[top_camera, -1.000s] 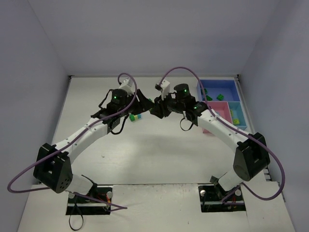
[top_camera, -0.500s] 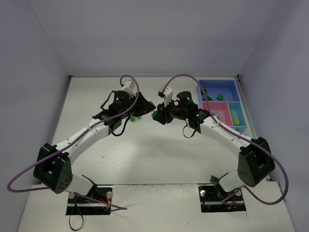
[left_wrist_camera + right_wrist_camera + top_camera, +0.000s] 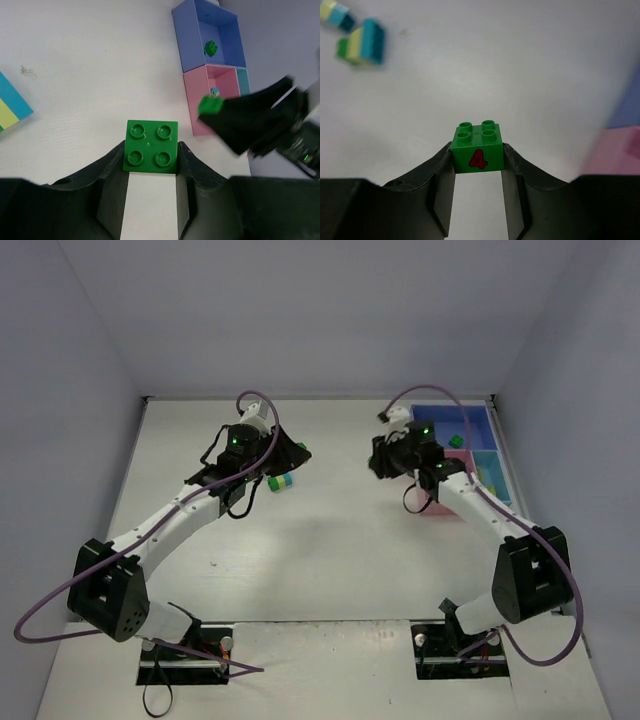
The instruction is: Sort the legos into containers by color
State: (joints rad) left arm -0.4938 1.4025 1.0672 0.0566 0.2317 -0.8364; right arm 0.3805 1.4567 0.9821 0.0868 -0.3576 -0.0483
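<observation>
After the arms drew apart, our left gripper (image 3: 151,156) clamped a plain green brick (image 3: 151,145) and our right gripper (image 3: 477,152) a numbered brick (image 3: 477,145). We judged both ready for the trays (image 3: 480,423).

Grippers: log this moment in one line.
left gripper: shut on plain green brick | right gripper: shut on green brick marked 4

Clamped in left gripper (image 3: 151,150): a brick (image 3: 151,145). Ahead and to its right: the joined containers (image 3: 210,67), far tray (image 3: 225,30) holding a loose brick (image 3: 211,48), near tray (image 3: 222,80) holding a small item (image 3: 215,93), possibly another brick. Clamped in right gripper (image 3: 477,150): a second brick (image 3: 477,147). Ahead-left of that gripper, on the table (image 3: 470,65): a near stack (image 3: 362,42), then a far stack (image 3: 335,15) beyond it. At its right: container edges.
</observation>
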